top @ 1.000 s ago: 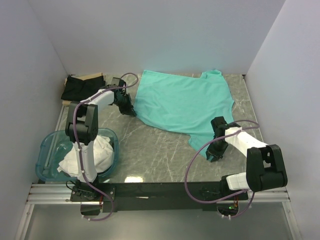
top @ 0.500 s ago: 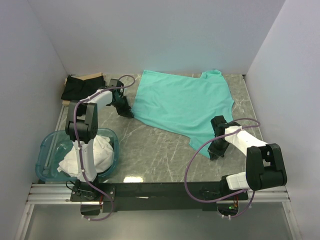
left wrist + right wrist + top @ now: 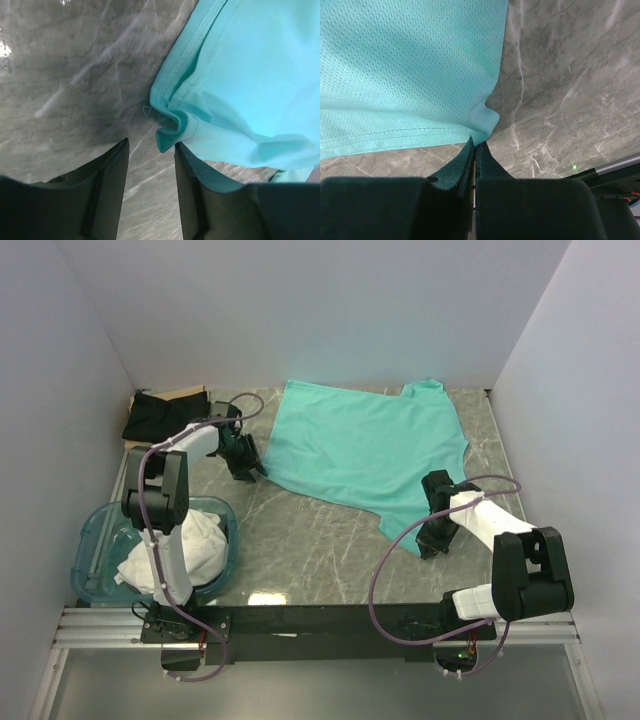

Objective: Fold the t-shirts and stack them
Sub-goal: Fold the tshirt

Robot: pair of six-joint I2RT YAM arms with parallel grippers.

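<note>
Lying spread across the far half of the grey surface, the mint-teal t-shirt is being pinched at its near corner by the right pincer, whose jaws are being pressed shut on the cloth. The left pincer is being held open at the shirt's left corner, nothing clamped. A black t-shirt is being kept far left; white t-shirts are being held in a blue tub.

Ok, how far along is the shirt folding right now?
Done: one black shirt looks folded, far left. In hand: the mint-teal shirt lies spread flat; the right gripper pinches its near corner, the left gripper stands open beside its left corner. Left: folding it, then the white shirts in the tub.
</note>
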